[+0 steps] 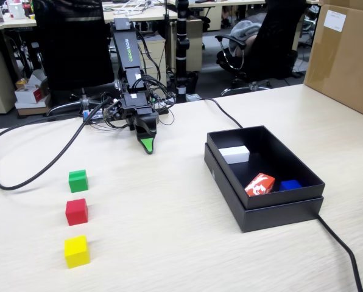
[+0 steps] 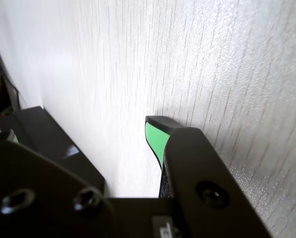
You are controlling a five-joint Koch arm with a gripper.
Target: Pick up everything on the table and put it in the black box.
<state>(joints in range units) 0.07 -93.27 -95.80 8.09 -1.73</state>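
Behind the green cube (image 1: pixel 78 180), the arm's jaws overlap, so their gap seems unreadable.

Table (image 1: pixel 169 243) — 3 cubes (image 1: pixel 77 211), black box (image 1: pixel 279 213), cable (image 1: pixel 41 164).

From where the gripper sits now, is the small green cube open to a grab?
Probably yes. The green cube stands alone on the wood-grain table, apart from the red cube, with bare surface between it and the gripper. Reach looks plausible, unconfirmed.

Green cube (image 1: pixel 78 180), red cube (image 1: pixel 77 211), yellow cube (image 1: pixel 77 251); pale wood-grain counter (image 1: pixel 169 243); matte black box (image 1: pixel 279 210); black gripper (image 1: pixel 147 146) with green pad.
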